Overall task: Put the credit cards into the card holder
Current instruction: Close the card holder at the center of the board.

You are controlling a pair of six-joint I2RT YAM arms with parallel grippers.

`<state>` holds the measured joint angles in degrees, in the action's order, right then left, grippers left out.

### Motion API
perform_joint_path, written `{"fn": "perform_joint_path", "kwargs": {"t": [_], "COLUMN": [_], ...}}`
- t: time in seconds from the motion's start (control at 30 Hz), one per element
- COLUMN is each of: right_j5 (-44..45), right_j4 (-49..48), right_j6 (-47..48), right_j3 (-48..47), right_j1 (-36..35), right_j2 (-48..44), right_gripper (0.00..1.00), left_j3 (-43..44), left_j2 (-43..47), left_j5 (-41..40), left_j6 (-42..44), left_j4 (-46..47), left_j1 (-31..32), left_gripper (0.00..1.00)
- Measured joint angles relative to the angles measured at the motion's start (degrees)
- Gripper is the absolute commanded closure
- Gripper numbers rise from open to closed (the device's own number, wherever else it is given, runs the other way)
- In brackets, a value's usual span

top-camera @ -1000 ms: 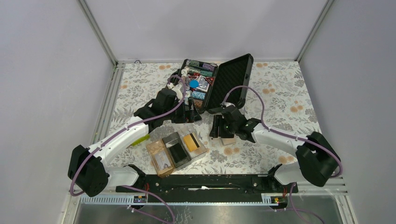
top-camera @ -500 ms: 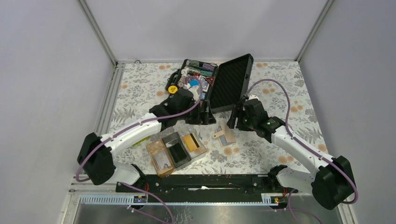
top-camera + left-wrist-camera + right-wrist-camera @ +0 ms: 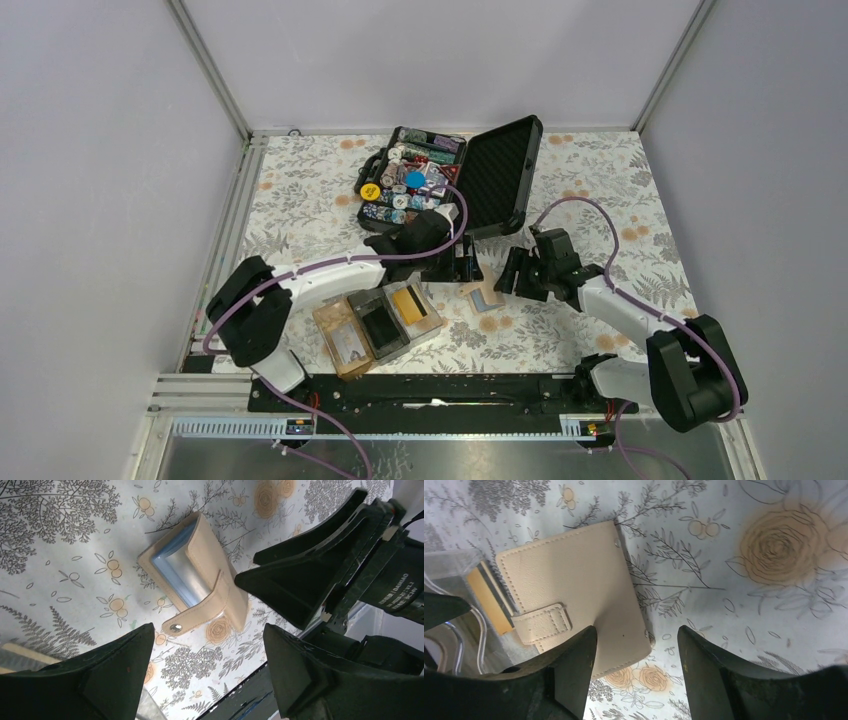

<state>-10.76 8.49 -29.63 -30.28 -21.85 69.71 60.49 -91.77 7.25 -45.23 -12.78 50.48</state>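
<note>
The clear tray sits near the front, left of centre. One gold credit card [image 3: 407, 302] with a black stripe lies in its right compartment, and that card [image 3: 486, 600] also shows at the left of the right wrist view. A beige snap wallet [image 3: 483, 296] lies on the cloth just right of the tray. Its flap is undone and pale blue-silver sleeves show inside the wallet [image 3: 197, 577]. My left gripper [image 3: 207, 635] hovers open just behind it, holding nothing. My right gripper [image 3: 636, 630] stands open at the corner of the wallet [image 3: 574, 595], also holding nothing.
A black chip case [image 3: 500, 170] stands open at the back centre, full of chips and cards. The two grippers are close together over the wallet, the right gripper's fingers [image 3: 300, 587] filling the right of the left wrist view. Floral cloth [image 3: 600, 190] covers the table.
The right gripper let go of the wallet, which now lies on the cloth, lifted back, then came down at its right. The left arm swung right from the case toward the wallet.
</note>
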Motion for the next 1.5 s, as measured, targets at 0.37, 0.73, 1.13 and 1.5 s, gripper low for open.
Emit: {"fn": "perform_joint_path", "kwargs": {"t": [0.37,0.73,1.13,1.5], "right_j5": [-9.7,-15.54,-21.86,-22.27], "right_j4": [-8.74,-15.21,-23.45,-21.84], "right_j6": [-0.26,-3.74,-7.48,-7.87], "right_j3": [2.91,4.28,6.32,7.37], "right_j1": [2.95,3.65,3.91,4.15], "right_j2": [4.81,8.02,11.74,7.72], "right_gripper": [0.41,0.43,0.51,1.0], "left_j3": [-0.17,-0.17,0.48,1.22], "left_j2": [-8.2,-11.43,-13.0,-12.52], "left_j5": [-2.56,-4.74,-5.01,-6.08], "left_j6": [-1.62,-1.92,-2.4,-1.68], "left_j4": [5.22,5.09,4.28,2.64], "left_j1": [1.27,1.79,2.6,2.75], "left_gripper": [0.21,0.55,0.74,0.45]}}
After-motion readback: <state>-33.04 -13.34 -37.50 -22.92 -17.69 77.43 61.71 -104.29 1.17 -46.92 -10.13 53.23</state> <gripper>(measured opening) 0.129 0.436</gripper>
